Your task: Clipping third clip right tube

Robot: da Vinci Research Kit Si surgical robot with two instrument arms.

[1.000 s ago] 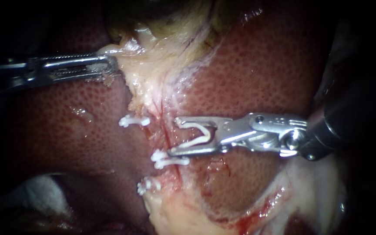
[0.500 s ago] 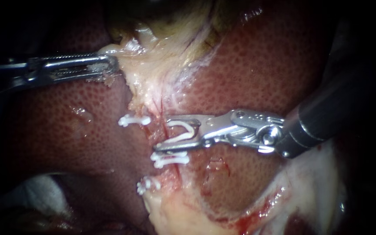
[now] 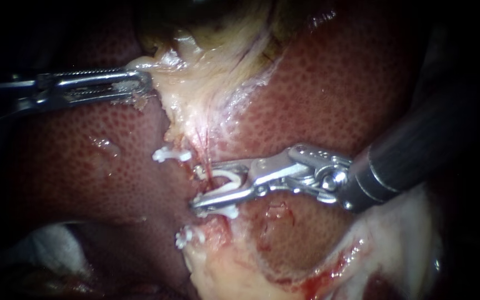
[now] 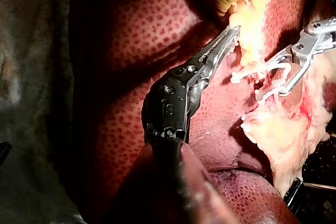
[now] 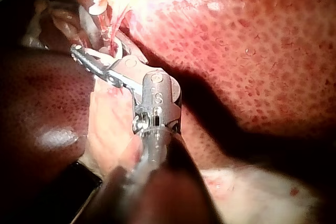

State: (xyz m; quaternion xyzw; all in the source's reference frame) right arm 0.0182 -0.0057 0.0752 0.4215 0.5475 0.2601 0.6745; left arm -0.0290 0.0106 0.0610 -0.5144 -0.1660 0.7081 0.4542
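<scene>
Right instrument (image 3: 198,188): jaws wide apart, carrying open white clip (image 3: 230,179) and straddling the tube (image 3: 205,145), between upper placed clip (image 3: 170,154) and lower placed clip (image 3: 220,211). Clip's long axis lies across the tube, mouth toward view's left. Left instrument (image 3: 146,83): jaws clamped on pale tissue (image 3: 190,94).

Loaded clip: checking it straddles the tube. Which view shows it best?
Endoscope view: the clip lies side-on, both legs visible. Left wrist view shows it from farther off; right wrist view mostly hides it behind the jaw.
</scene>
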